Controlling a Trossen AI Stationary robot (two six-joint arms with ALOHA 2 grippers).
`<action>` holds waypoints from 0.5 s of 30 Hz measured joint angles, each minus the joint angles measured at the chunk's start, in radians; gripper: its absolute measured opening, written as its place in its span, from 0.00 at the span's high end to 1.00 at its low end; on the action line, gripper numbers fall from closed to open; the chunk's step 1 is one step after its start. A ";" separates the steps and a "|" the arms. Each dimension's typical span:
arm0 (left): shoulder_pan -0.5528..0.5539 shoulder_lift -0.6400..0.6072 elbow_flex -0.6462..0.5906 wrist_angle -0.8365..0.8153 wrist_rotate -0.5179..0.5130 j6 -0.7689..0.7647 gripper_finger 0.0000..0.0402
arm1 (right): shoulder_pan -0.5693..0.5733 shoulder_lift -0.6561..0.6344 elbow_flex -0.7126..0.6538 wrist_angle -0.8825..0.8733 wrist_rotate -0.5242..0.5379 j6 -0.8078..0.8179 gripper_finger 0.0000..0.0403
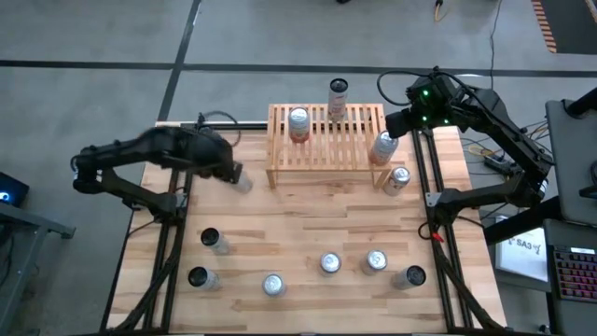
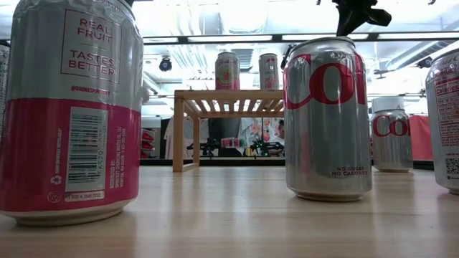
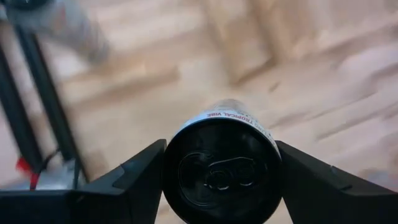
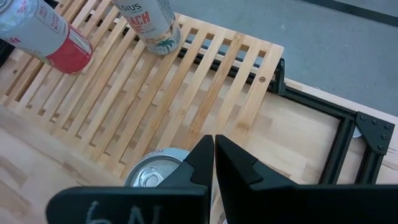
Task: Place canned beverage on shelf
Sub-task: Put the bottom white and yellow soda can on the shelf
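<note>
Already three cans stand on the shelf; my left gripper clamps a can near the tabletop's left edge, right gripper closed.

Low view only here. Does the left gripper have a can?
Observer: Yes, the left gripper is closed around a can.
Operator: Where is it?
Observer: Beside the left end of the shelf, not over it yet.
Operator: Right gripper?
Observer: The right gripper is shut and empty, at the shelf's right end.
</note>
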 joint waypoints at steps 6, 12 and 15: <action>0.000 0.030 0.222 -0.005 -0.151 0.091 0.39 | 0.000 0.000 0.000 0.000 0.000 0.000 0.98; 0.001 0.128 0.441 -0.002 -0.223 0.223 0.39 | 0.000 0.000 0.000 0.000 0.000 0.000 0.98; 0.006 0.199 0.545 -0.002 -0.227 0.297 0.39 | 0.000 0.000 0.000 0.000 0.000 0.000 0.98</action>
